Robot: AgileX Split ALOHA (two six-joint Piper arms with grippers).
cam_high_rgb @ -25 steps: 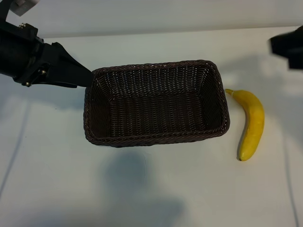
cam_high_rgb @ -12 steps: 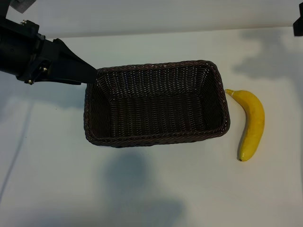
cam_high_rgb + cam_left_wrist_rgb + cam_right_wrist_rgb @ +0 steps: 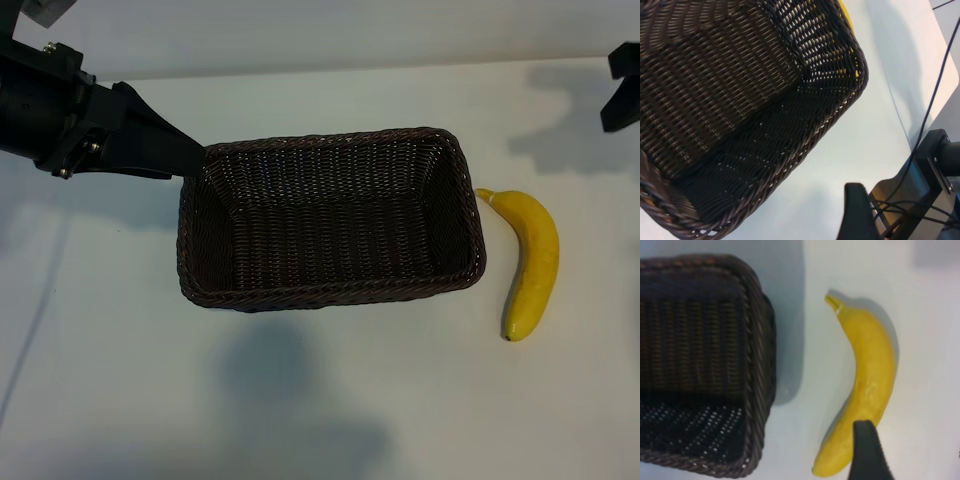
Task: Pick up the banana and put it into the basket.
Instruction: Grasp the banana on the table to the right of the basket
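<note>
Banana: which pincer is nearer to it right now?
Right. The right pincer is above the banana, untouching; the left pincer sits at the basket's far corner.

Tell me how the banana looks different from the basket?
The banana is bright yellow and smooth; the basket is dark brown and woven. The banana is thin and curved; the basket is a wide rectangle with rounded corners. The banana is shorter than the basket. Both lie on the white table, side by side, not touching.
</note>
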